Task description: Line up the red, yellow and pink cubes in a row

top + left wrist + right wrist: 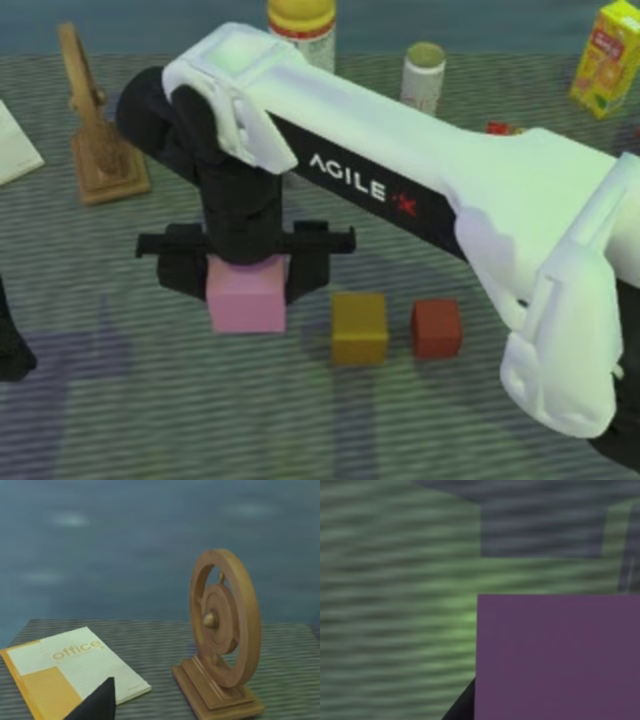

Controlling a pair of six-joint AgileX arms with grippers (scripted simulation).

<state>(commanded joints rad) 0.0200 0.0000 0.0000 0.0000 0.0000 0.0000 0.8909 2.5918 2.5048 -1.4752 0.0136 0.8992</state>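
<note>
Right end effector [247, 268] pinches the pink cube [247, 297] beside yellow cube [359, 326] and red cube [437, 328], wooden wheel ornament [98, 120] behind

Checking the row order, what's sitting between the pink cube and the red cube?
The yellow cube, seen in the top view, between pink cube and red cube.

soft even light is falling from above, the right arm [420, 190] is casting purplish shadows on the desk [150, 400], and moiré banding is rippling across it.
</note>
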